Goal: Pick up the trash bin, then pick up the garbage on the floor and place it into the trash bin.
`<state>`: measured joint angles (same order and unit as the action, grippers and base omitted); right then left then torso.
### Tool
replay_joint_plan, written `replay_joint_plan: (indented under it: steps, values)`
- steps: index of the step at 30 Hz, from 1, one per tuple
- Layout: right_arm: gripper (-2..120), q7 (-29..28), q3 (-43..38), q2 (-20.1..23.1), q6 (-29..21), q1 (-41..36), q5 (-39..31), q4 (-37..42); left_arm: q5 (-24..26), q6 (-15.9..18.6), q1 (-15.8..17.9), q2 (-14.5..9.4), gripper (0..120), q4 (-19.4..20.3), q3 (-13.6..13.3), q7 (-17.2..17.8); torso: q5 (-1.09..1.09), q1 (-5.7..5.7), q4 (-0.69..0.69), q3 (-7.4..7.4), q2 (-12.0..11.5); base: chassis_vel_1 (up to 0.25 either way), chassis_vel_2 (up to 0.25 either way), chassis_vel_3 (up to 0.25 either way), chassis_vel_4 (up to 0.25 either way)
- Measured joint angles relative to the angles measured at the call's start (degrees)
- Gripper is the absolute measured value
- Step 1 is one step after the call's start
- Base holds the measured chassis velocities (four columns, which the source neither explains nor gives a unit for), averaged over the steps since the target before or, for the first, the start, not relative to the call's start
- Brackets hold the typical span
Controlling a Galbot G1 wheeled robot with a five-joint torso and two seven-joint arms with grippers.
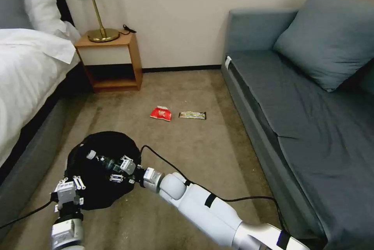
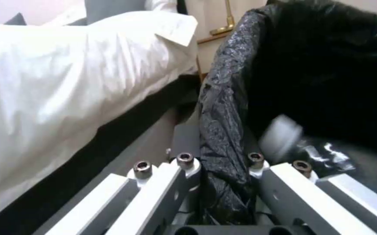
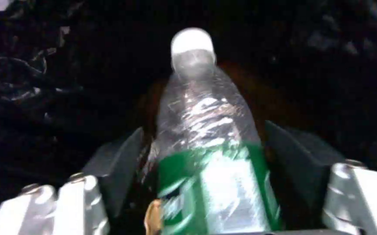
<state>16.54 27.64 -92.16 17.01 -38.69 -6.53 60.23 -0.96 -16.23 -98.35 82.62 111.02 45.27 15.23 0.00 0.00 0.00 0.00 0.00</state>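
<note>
1. The trash bin (image 1: 99, 164), round and lined with a crinkly black bag, sits low on the carpet just beside the bed (image 1: 27, 71), nearer the robot than the nightstand (image 1: 111, 61).
2. The left tool (image 2: 223, 176) is at the bin's near rim. Its fingers are pressed together on the bag-covered rim, one on each side, pinching it.
3. The right tool (image 3: 206, 182) reaches over the bin's open mouth. Its dark fingers sit either side of a clear bottle (image 3: 210, 156) with a green label and a white cap. They have just let go of it.
4. The bottle points cap-first into the dark inside of the bin.
5. Beyond the bin, toward the wall, a red-white snack packet (image 1: 161, 113) lies on the floor, with a gold-dark bar wrapper (image 1: 192, 115) just beside it, between the bin and the sofa (image 1: 304, 98).
6. Judged step: dropping the bottle into the bin.
7. The next move likely calls for spreading the right tool fully, lifting clear of the bag, then reaching out to the packet.
</note>
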Motion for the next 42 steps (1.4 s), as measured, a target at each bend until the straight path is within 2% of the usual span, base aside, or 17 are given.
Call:
replay_joint_plan:
  steps: [3, 7, 11, 18, 26, 34, 42]
  values:
    - [91, -0.03, 0.02, 0.02, 0.28, -0.26, 0.32, 0.63, 0.04, -0.19, 0.0, -0.28, 6, -0.49, 0.24, 0.18, 0.0, 0.0, 0.0, 0.0, 0.0, 0.0, 0.0, 0.0, 0.0]
    - [99, -0.14, 0.34, 0.02, 0.82, -0.48, 0.34, 2.24, 0.16, -0.95, 0.27, -0.58, 6, -1.44, 0.48, 0.53, 0.0, 0.0, 0.0, 0.0, 0.0, 0.0, 0.0, 0.0, 0.0]
    - [100, -1.37, 0.66, 0.14, 0.94, -0.49, 0.96, 5.06, 1.71, -1.75, 0.96, -1.19, 6, -2.87, 0.96, 1.91, 0.0, 0.0, 0.0, 0.0, 0.0, 0.0, 0.0, 0.0, 0.0]
    - [100, -6.96, -0.3, 3.14, 2.13, -2.3, 6.69, 10.37, 5.3, 0.02, 0.46, -2.46, 6, -2.59, 1.52, 2.49, 0.0, 0.0, 0.01, 0.0, 0.0, 0.0, 0.0, 0.0, 0.0]
    - [100, -8.7, -9.35, 6.58, 2.63, -9.4, 5.88, 15.83, 5.71, 0.18, 0.49, -2.73, 6, -2.12, 1.54, 2.52, 0.01, 0.0, 0.0, 0.0, 0.0, 0.0, 0.0, 0.0, 0.0]
    - [100, -3.64, -20.24, 8.64, 4.38, -13.05, 3.8, 14.08, 6.15, -0.3, 0.32, -2.8, 6, -2.39, 1.57, 2.53, 0.01, 0.0, -0.01, 0.0, 0.0, 0.0, 0.0, 0.0, 0.0]
    - [100, -3.53, -27.02, 10.6, 4.24, -14.23, 5.5, 9.7, 6.19, -0.77, 0.33, -2.83, 6, -2.89, 1.62, 2.53, 0.02, 0.0, 0.0, 0.0, 0.0, 0.0, 0.0, 0.0, 0.0]
